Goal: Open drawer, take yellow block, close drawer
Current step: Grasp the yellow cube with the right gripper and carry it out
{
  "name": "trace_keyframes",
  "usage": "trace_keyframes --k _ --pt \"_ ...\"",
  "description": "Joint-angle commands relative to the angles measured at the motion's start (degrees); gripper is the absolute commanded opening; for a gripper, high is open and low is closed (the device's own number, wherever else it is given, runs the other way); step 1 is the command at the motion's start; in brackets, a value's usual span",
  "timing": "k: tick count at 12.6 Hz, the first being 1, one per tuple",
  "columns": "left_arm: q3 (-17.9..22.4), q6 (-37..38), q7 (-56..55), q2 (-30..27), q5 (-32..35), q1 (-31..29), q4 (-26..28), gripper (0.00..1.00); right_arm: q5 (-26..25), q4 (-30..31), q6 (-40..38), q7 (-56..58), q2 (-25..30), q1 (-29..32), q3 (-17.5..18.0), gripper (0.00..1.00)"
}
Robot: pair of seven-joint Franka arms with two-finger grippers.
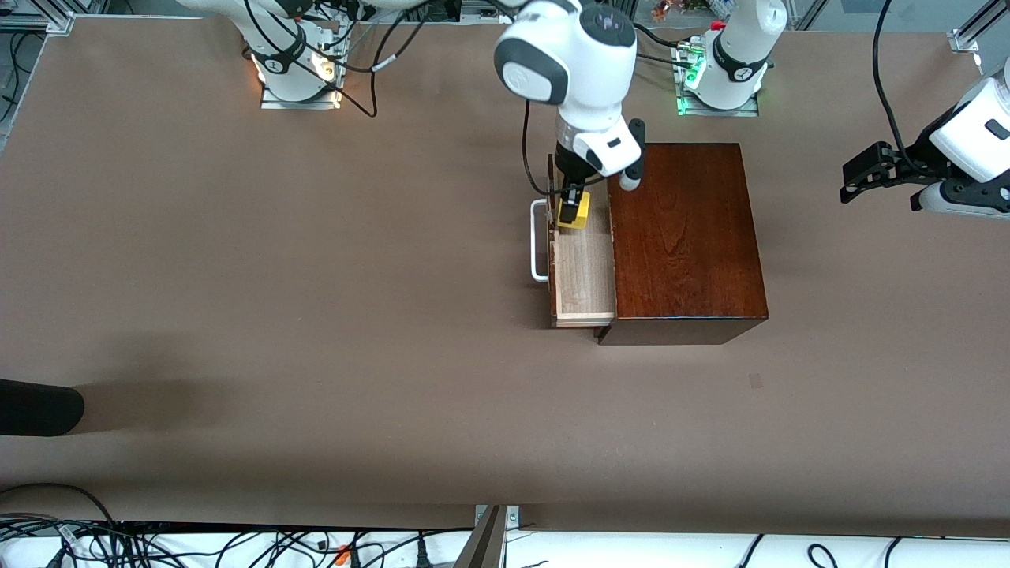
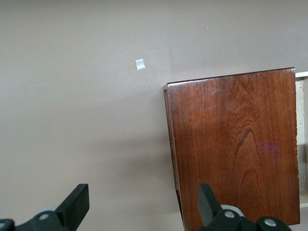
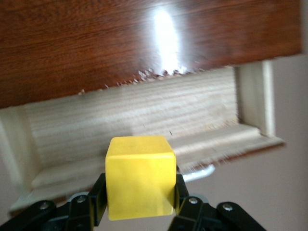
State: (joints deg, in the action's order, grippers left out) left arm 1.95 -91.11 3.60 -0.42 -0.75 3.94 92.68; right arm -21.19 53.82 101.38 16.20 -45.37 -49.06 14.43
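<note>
Right gripper clamped on block, over open drawer, seemingly just clear of tray. Left gripper wide, waiting off box. Risk: block clips drawer front if carried out low; drawer not yet closed.

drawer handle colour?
White: the handle is a U-shaped bar on the open drawer. Best in the front view.

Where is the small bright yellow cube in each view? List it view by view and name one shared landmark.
Front view: small bright yellow cube in the right hand, over the open pale-wood drawer.
Left wrist view: not in it.
Right wrist view: cube low in the picture, centred, between the fingers.
Shared landmark: glossy mahogany box.
</note>
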Motion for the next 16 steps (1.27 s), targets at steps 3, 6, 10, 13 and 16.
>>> trace_keyframes --k 3,6,10,13,16 --pt "0.4 1.3 -0.3 0.8 -0.9 0.5 -1.8 1.0 3.2 0.1 -9.2 -0.1 8.3 7.0 -0.1 0.0" --pt "0.4 1.3 -0.3 0.8 -0.9 0.5 -1.8 1.0 6.3 0.2 -12.2 0.4 12.1 16.3 -0.3 0.0" --pt "0.3 1.5 -0.1 1.6 -0.8 1.1 -1.8 1.0 16.3 0.4 -15.1 5.2 14.5 33.8 -0.6 0.0" --pt "-2.3 2.5 0.4 3.0 -0.9 1.2 -1.7 1.0 16.4 0.7 -15.8 4.7 14.6 40.3 -0.8 0.0" --pt "-8.0 3.6 0.8 6.3 -1.7 1.5 -1.8 1.0 16.3 1.0 -17.4 3.9 14.3 43.0 -2.2 0.0"
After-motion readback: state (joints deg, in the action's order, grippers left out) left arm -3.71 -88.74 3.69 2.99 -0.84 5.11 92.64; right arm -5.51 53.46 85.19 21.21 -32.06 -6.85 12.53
